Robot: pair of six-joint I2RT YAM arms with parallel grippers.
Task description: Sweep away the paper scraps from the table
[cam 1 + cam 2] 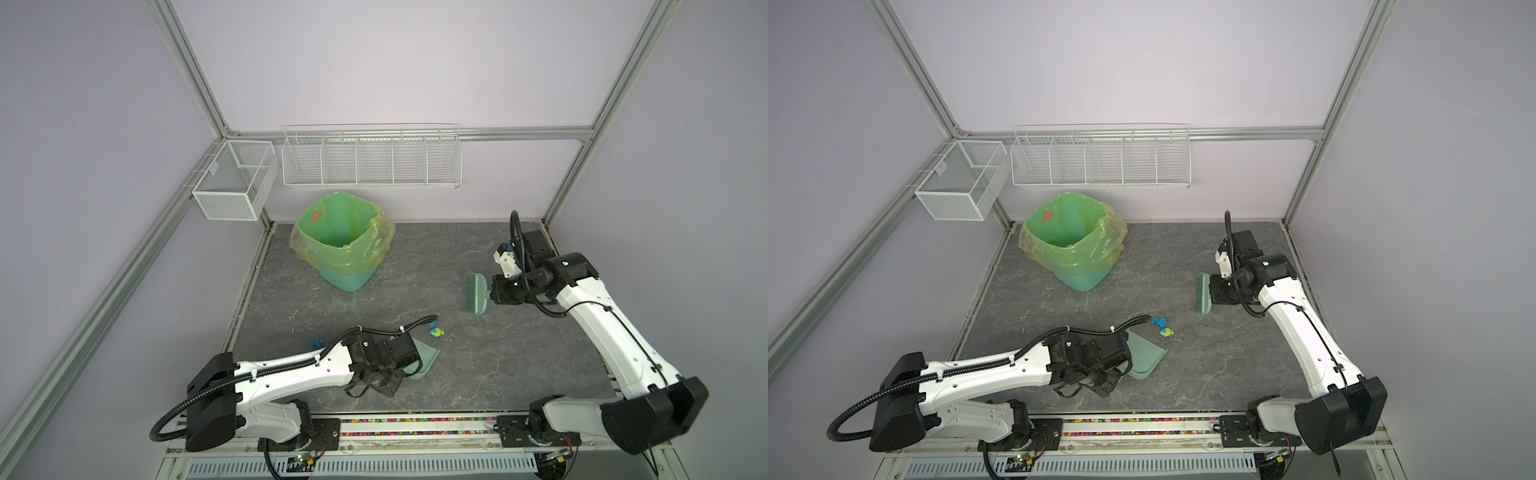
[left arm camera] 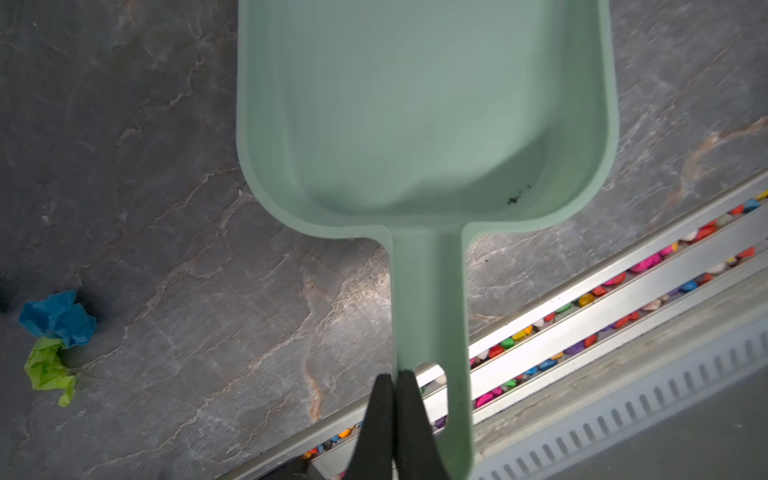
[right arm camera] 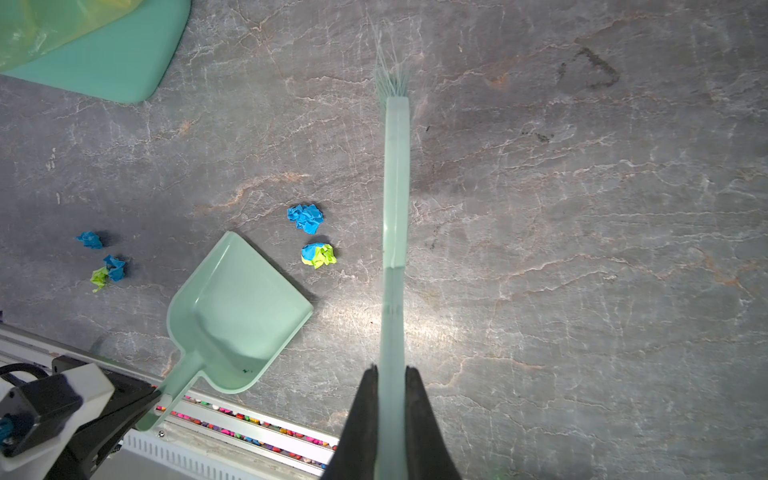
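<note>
Bimanual sweeping cell, read from left to right. A white mesh basket [image 1: 232,183] is hanging on the left frame and a white wire rack [image 1: 372,160] on the rear frame. A green bin [image 1: 345,249] with a yellowish liner is standing on the rear left part of the dark veined bench [image 1: 478,374]. The left end effector [image 2: 394,379] is gripping the pale green dustpan [image 2: 424,116] at the end of its handle, with its 2 black fingers closed tight on the handle's edge. In both top views the dustpan is sitting near the bench's front edge with its open lip facing away to the right. Whether the lip is touching the bench cannot be told. The paper scraps [image 3: 306,217] are lying on the bench in 4 small wads in the right wrist view. 2 of them, 1 blue and 1 blue with lime green, are lying on the side of the dustpan away from the brush [image 3: 397,187]. The other 2, in the same colours, are lying just beside the dustpan's lip, between it and the brush. In a top view the left arm is hiding part of this group. The right end effector [image 3: 392,370] is clamping the brush handle between its 2 fingers. It is holding the brush over the right half of the bench, bristles facing left, a short way from the nearest scraps.
</note>
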